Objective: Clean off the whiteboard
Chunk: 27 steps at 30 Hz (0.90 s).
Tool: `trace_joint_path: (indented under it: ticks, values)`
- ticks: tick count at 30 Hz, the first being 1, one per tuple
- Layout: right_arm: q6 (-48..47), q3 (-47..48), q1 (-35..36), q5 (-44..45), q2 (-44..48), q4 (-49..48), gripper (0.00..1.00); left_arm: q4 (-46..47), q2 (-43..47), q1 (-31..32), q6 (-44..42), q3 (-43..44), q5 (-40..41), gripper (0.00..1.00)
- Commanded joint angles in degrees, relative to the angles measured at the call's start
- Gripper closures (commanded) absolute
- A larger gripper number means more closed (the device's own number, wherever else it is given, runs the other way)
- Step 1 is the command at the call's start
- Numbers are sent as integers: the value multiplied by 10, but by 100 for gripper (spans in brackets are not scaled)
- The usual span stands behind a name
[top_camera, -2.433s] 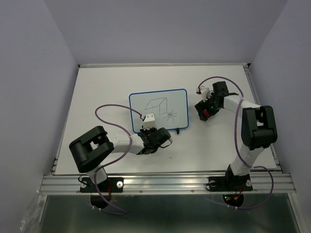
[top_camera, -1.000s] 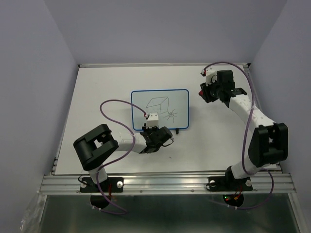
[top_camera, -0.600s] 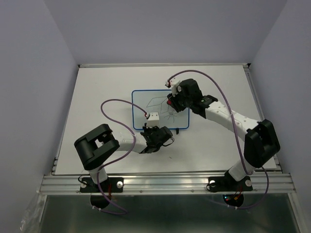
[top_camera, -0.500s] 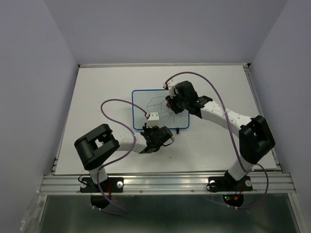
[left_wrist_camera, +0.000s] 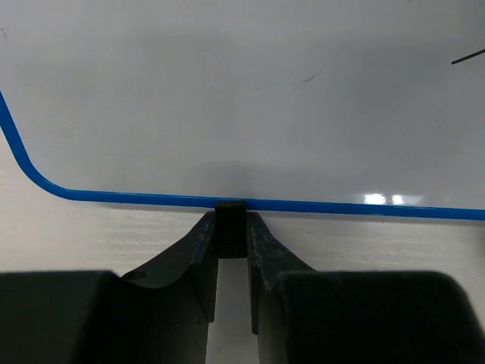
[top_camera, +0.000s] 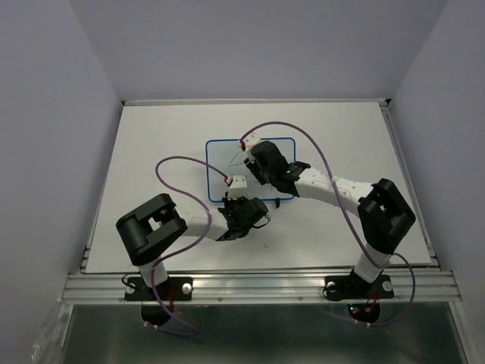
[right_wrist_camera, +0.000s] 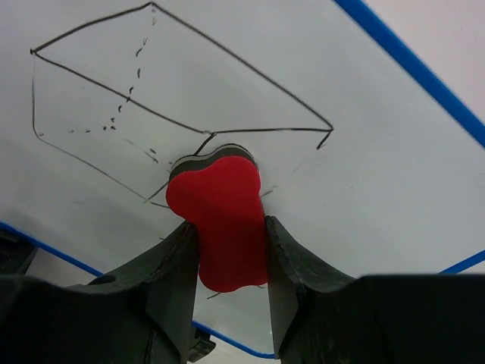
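Observation:
The whiteboard [top_camera: 220, 159] lies flat in the middle of the table, blue-rimmed, with a black cube drawing [right_wrist_camera: 151, 83] on it. My left gripper [top_camera: 232, 199] is at the board's near edge, shut on the board's small black foot [left_wrist_camera: 230, 231], and the board [left_wrist_camera: 227, 98] fills the left wrist view. My right gripper [top_camera: 255, 162] is over the board's upper middle, shut on a red eraser [right_wrist_camera: 220, 220]. The eraser is held above the board [right_wrist_camera: 364, 152] at the cube's lower corner, with faint smeared strokes around it. From above, the right wrist hides the eraser.
A second black foot [top_camera: 278, 203] sticks out at the board's near right edge. Purple cables [top_camera: 178, 163] loop above both arms. The white table [top_camera: 151, 136] is bounded by lilac walls on three sides and a metal rail [top_camera: 258, 287] at the front.
My right arm swept left with the eraser, from beyond the board's right edge, above the board, to the cube. The left gripper kept its hold on the foot.

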State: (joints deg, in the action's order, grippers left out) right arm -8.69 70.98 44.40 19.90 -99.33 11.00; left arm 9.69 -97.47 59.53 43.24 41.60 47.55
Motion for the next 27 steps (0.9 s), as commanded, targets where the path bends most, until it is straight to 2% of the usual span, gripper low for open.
trace_joint_path:
  ticks: [1, 9, 14, 18, 22, 27]
  values:
    - [49, -48, 17, 25, -10, 4, 99, 39, -18, -1, 14, -18, -37, 100]
    - [85, -138, 40, 15, -2, -11, 99, 54, -17, -1, 25, -32, -42, 100]
    - [115, -147, 40, 89, 32, -59, 99, 68, -22, -1, 23, -39, -47, 100]
    - [121, -156, 40, 164, 68, -133, 99, 81, -26, -1, 24, -47, -49, 100]
    - [127, -135, 40, 232, 65, -156, 99, 88, -36, -1, 23, -49, -51, 100]
    - [135, -108, 35, 256, 48, -160, 99, 93, -42, -1, 19, -51, -51, 100]
